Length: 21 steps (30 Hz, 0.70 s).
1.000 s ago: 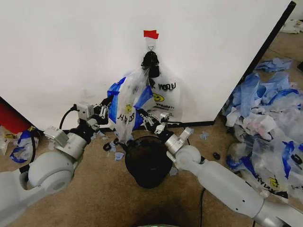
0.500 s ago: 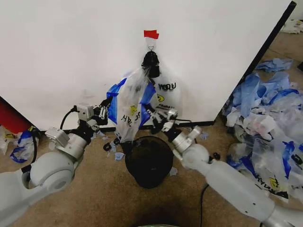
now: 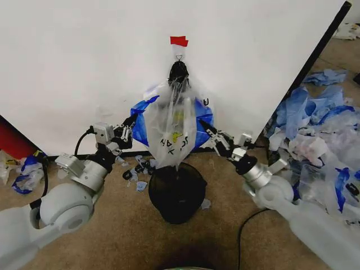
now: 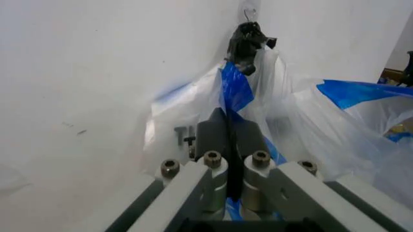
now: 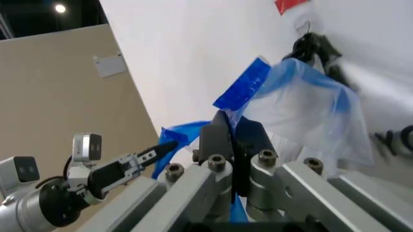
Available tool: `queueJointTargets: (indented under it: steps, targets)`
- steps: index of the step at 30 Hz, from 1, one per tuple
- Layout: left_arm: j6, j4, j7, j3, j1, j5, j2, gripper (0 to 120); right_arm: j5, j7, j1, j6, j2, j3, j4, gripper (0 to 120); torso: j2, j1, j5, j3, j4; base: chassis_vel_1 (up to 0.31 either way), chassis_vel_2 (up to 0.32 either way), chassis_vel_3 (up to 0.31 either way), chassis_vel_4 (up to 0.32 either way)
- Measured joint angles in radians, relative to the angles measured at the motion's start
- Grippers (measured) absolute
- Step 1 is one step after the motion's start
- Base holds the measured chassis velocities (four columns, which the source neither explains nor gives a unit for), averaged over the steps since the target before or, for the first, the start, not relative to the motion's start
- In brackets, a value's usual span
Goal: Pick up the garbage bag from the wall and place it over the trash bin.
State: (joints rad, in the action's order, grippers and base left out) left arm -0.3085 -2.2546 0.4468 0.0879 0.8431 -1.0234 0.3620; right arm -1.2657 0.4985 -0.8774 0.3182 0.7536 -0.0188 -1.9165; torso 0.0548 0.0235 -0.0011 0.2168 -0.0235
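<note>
The garbage bag point(image 3: 174, 130) hangs by its knotted handles from a hook point(image 3: 179, 57) under red tape point(image 3: 179, 40) on the white wall point(image 3: 84, 62). It is stretched wide between both grippers, and its blue film shows on each side. My left gripper point(image 3: 129, 126) is shut on the bag's left edge; its closed fingers point(image 4: 219, 133) pinch blue film. On the opposite edge my right gripper point(image 3: 209, 131) is shut, with blue film point(image 5: 242, 92) rising from its closed fingers point(image 5: 216, 137). The black mesh trash bin point(image 3: 177, 191) stands directly below the bag.
A big heap of blue and clear plastic bags point(image 3: 315, 140) lies on the floor at the right. Small scraps point(image 3: 135, 171) are scattered by the wall's base. A red object point(image 3: 11, 140) and more bags point(image 3: 22, 171) are at the far left. The wall's black edge strip point(image 3: 315, 56) runs diagonally.
My right gripper has swung out to the right with the bag's edge, spreading the bag wide above the bin. The left gripper has stayed in place on the left edge.
</note>
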Motion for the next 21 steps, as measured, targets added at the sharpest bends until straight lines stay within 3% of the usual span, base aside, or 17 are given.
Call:
queueJointTargets:
  steps: [11, 21]
  targets:
    - [0.005, 0.012, 0.006, -0.012, 0.012, 0.011, 0.044, 0, -0.001, 0.004, -0.084, 0.011, -0.013, -0.094, -0.009, 0, 0.0, 0.0, 0.0, 0.0, -0.0001, 0.0, 0.0, 0.0, 0.0]
    - [0.015, -0.065, 0.013, -0.038, 0.067, 0.033, 0.055, 0, 0.021, 0.021, -0.252, 0.014, -0.036, -0.202, -0.105, 0, 0.0, 0.0, -0.0001, 0.0, -0.0003, 0.0, 0.0, 0.0, 0.0]
